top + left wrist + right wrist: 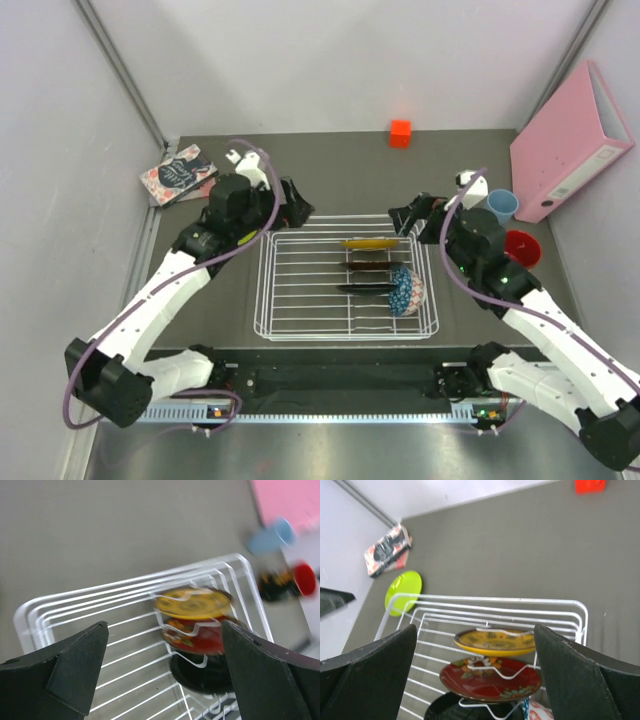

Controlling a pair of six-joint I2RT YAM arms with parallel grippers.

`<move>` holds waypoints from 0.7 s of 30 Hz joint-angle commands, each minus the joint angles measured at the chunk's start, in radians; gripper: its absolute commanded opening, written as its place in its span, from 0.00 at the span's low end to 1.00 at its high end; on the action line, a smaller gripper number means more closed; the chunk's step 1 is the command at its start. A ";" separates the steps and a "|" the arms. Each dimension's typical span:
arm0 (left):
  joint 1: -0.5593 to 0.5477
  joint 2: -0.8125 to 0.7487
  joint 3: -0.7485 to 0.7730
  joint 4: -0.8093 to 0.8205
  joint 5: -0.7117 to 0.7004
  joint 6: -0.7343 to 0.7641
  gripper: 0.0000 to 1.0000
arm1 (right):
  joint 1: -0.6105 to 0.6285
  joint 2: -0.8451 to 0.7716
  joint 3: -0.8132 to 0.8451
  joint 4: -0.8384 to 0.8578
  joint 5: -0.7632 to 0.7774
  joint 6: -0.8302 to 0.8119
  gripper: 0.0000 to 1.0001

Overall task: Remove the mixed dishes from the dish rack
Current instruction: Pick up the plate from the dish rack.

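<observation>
Left hand (164, 626) and right hand (475, 628), both released, are facing the yellow plate (495, 642) in the dish rack (520, 600); reaching together is risking collision.

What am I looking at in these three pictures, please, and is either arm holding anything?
These are two white robot arms, left arm and right arm, bolted to a table. One picture looks down from above; the other two come from cameras on the wrists, so the dark shapes at their sides are gripper fingers. The left gripper and right gripper are open, holding nothing. Between them is a white wire dish rack holding a yellow plate, reddish plate, black plate and patterned bowl. Outside it are a lime green plate, blue cup, mug, pink binder, book and orange cube.
</observation>
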State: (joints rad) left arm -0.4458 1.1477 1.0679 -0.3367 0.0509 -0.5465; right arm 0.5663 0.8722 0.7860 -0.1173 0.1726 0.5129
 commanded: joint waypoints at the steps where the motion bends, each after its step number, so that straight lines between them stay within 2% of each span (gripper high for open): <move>1: -0.097 0.013 -0.025 0.151 0.239 0.207 0.99 | -0.005 -0.062 0.041 0.045 0.065 -0.043 1.00; 2: -0.129 0.023 -0.040 0.159 0.242 0.239 0.99 | -0.005 -0.074 0.041 0.048 0.074 -0.047 1.00; 3: -0.207 0.018 -0.060 0.175 0.247 0.323 0.99 | -0.005 -0.078 0.041 0.054 0.077 -0.056 1.00; 5: -0.305 -0.031 -0.153 0.284 0.158 0.420 0.99 | -0.005 -0.084 0.036 0.056 0.090 -0.062 1.00; 6: -0.409 -0.052 -0.190 0.327 0.120 0.528 0.99 | -0.005 -0.082 0.033 0.054 0.091 -0.060 1.00; 7: -0.456 -0.068 -0.219 0.368 0.054 0.578 0.99 | -0.005 -0.079 0.029 0.056 0.094 -0.060 1.00; 9: -0.539 -0.079 -0.267 0.392 0.036 0.685 0.99 | -0.005 -0.072 0.024 0.056 0.093 -0.053 1.00; 12: -0.579 -0.026 -0.234 0.296 0.073 0.788 0.99 | -0.005 -0.062 0.015 0.062 0.082 -0.047 1.00; 16: -0.584 -0.009 -0.244 0.323 0.086 0.829 0.91 | -0.005 -0.058 0.006 0.064 0.082 -0.045 1.00; 18: -0.584 -0.002 -0.253 0.329 0.096 0.853 0.90 | -0.005 -0.058 0.002 0.067 0.079 -0.045 1.00; 21: -0.582 0.030 -0.253 0.329 0.127 0.899 0.79 | -0.003 -0.056 -0.004 0.071 0.080 -0.045 1.00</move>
State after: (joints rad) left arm -1.0275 1.1473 0.8078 -0.0738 0.1417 0.2401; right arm 0.5663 0.8165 0.7849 -0.0959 0.2420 0.4732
